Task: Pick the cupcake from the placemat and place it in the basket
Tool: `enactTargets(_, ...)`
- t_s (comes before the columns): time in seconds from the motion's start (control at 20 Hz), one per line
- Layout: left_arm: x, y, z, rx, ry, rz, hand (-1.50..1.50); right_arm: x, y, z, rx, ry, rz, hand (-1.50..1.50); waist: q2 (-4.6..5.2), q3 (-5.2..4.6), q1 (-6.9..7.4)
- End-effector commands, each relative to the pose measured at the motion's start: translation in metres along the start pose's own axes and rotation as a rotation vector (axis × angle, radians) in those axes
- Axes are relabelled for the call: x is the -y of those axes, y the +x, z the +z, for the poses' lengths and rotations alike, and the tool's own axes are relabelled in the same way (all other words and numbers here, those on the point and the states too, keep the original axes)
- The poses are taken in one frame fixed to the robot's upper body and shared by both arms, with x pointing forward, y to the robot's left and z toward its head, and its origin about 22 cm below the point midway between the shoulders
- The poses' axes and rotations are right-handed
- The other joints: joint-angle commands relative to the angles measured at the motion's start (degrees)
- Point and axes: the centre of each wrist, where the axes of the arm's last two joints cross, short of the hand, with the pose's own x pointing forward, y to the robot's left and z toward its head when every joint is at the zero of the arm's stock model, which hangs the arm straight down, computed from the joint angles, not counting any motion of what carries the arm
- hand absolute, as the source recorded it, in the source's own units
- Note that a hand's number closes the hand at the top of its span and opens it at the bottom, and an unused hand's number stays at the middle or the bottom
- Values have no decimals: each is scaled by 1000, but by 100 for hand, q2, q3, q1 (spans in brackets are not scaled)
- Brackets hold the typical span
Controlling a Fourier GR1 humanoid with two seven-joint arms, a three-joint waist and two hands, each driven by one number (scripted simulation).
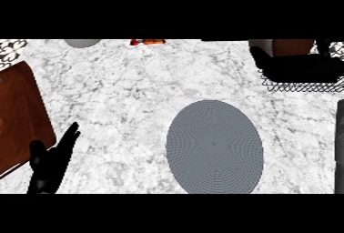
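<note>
On the white marbled worktop [134,91], seen steeply from above in the head view, a grey oval placemat [214,146] lies right of the middle, its surface bare. A dark brown wooden board [20,118] lies along the left edge, tilted, and a patterned patch shows at the far left corner. At the far edge sit part of a grey round thing [82,43] and a small red and orange item [146,42], both cut off by the view's limit and too little shown to name. In the far right corner stands a wire basket [299,84]; over it hangs the right hand [295,63], a black mass with a brownish thing [292,45] just beyond it, which may be the cupcake, though I cannot tell. Whether those fingers are curled round anything I cannot tell either. The left hand [50,161] shows at the lower left, resting with straight, relaxed fingers pointing up, holding nothing, just beside the board.
</note>
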Motion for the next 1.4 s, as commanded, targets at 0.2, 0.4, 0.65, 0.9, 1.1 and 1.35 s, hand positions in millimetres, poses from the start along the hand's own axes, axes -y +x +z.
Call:
enactTargets(0.2,4,-28,4,-137,-11,-6,0,69,5,-43,-79,-99,-17,150,83,-78,112)
enactTargets(0.4,2,-23,-7,-137,-30,4,0,69,-4,-62,-111,-108,2,150,96,-78,119)
enactTargets(0.65,10,-31,4,-129,-31,-2,0,83,-28,-97,-148,-99,92,150,111,-77,199)
enactTargets(0.9,11,-11,-10,-110,-50,16,0,83,-70,-117,-133,-82,91,150,123,-72,180)
enactTargets(1.1,14,-17,-2,-134,-64,5,0,77,-81,-137,-165,-84,42,150,144,-73,283)
enactTargets(1.35,5,-14,-15,-119,-35,-24,0,62,-116,-142,-220,-96,-139,150,134,-74,200)
